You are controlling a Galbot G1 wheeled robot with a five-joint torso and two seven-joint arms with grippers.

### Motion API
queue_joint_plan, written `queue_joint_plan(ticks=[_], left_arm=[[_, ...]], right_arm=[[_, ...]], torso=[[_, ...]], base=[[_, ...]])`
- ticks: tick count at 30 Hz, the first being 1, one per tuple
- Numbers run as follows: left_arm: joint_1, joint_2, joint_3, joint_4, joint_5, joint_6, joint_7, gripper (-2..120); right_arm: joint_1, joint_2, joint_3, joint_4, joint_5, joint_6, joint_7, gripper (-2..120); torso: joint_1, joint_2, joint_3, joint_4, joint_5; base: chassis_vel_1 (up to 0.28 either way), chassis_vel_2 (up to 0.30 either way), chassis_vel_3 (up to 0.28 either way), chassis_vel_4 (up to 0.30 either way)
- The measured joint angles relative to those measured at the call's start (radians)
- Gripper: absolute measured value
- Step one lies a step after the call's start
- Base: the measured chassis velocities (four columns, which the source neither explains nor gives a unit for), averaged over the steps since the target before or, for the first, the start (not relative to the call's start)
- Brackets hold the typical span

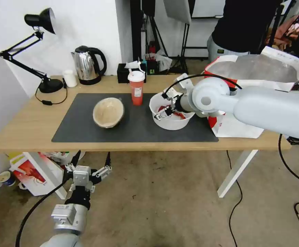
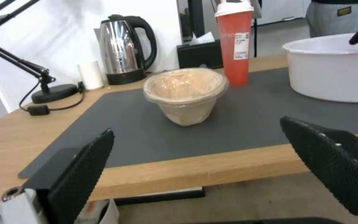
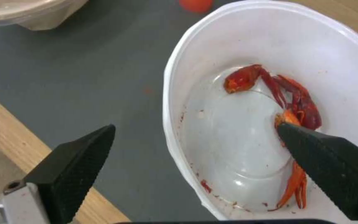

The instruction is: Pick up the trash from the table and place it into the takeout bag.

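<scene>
Trash count: we see three pieces on the tabletop (image 1: pixel 26 127): white bowl (image 1: pixel 171 120), red drink cup (image 1: pixel 136 89), tan paper bowl (image 1: pixel 108 112).
Orientation: cup upright; tan bowl upright, mouth up.
Takeout bag (image 1: pixel 255 73): one, at right end.
Right hand (image 1: pixel 165 110): released, straddling white bowl's rim.
Left hand (image 1: pixel 90 164): released, below the edge.

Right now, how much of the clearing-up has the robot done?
Nothing looks bagged yet. The white bowl, red cup and tan bowl all sit on the table. The right claw is open astride the white bowl's rim; the left claw waits open below the table edge. The takeout bag awaits all three.
</scene>
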Motion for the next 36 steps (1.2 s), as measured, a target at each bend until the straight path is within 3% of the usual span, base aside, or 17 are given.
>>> queue_joint_plan(ticks=[26, 36], left_arm=[[0.0, 0.0, 0.0, 0.0, 0.0, 0.0, 0.0, 100], [0.0, 0.0, 0.0, 0.0, 0.0, 0.0, 0.0, 100]], right_arm=[[-0.03, 0.012, -0.006, 0.003, -0.005, 0.0, -0.02, 100], [-0.045, 0.015, -0.001, -0.033, -0.016, 0.0, -0.084, 100]], torso=[[0.0, 0.0, 0.0, 0.0, 0.0], [0.0, 0.0, 0.0, 0.0, 0.0]], base=[[0.0, 0.0, 0.0, 0.0], [0.0, 0.0, 0.0, 0.0]])
